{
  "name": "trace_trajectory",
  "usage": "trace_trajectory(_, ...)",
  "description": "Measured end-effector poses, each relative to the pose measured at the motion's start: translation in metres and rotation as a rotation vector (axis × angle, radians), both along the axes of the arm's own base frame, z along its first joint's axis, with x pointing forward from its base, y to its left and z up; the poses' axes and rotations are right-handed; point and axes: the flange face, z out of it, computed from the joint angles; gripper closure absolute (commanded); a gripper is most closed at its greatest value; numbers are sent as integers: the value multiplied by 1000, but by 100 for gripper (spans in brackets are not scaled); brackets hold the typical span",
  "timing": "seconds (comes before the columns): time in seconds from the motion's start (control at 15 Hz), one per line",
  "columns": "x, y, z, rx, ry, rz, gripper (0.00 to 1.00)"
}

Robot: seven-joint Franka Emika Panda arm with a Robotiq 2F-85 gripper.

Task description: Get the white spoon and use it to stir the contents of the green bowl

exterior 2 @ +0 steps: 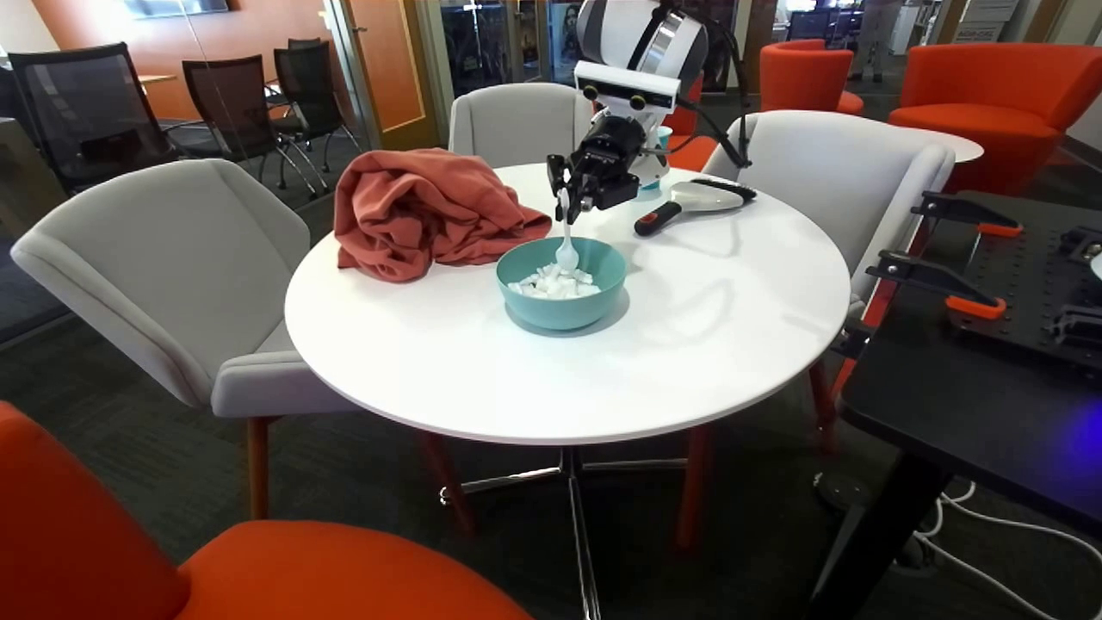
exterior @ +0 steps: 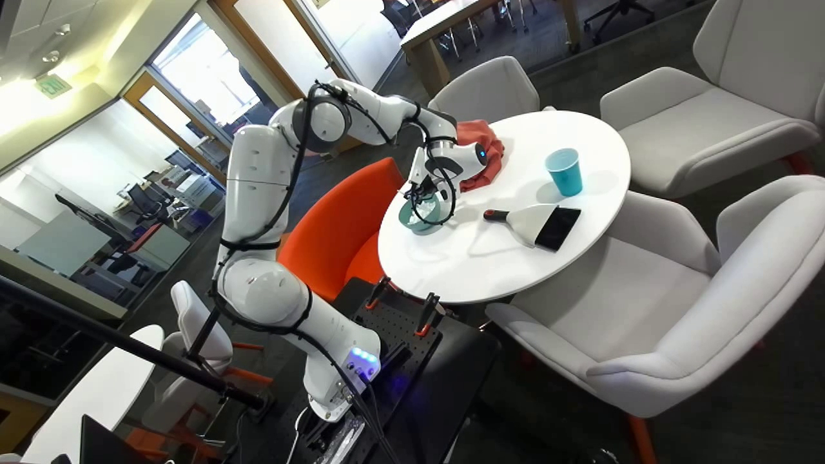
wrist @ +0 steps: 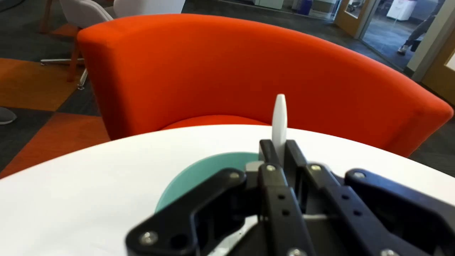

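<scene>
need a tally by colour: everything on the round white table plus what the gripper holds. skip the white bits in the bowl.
Teal: 2 (green bowl, cup)
White: 1 (white spoon, held in the gripper)
Red: 1 (crumpled cloth)
White and black: 1 (hand tool)
Total: 5

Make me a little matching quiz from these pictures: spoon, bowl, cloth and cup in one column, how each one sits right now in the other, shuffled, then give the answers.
1. white spoon
2. green bowl
3. red cloth
4. teal cup

A. Lying bunched up
B. Standing on the table, taller than wide
C. Clamped in the gripper
D. Holding white pieces

Pairs: 1-C, 2-D, 3-A, 4-B
</scene>
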Motion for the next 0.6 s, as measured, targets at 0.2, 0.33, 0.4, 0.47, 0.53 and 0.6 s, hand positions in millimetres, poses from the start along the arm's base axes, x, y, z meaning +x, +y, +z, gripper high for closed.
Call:
trace_trajectory(0.2, 12, 1, -4, -4, -21, 8, 97)
trace_trajectory(0.33, 19, 5, -6, -1, -34, 17, 97)
trace_trajectory(0.4, 22, 9, -7, 3, -40, 22, 97)
trace_trajectory(0.47, 24, 13, -7, 11, -45, 29, 97)
trace_trajectory(0.53, 26, 19, -7, 22, -48, 37, 97)
trace_trajectory(0.6, 27, 25, -6, 34, -49, 48, 97)
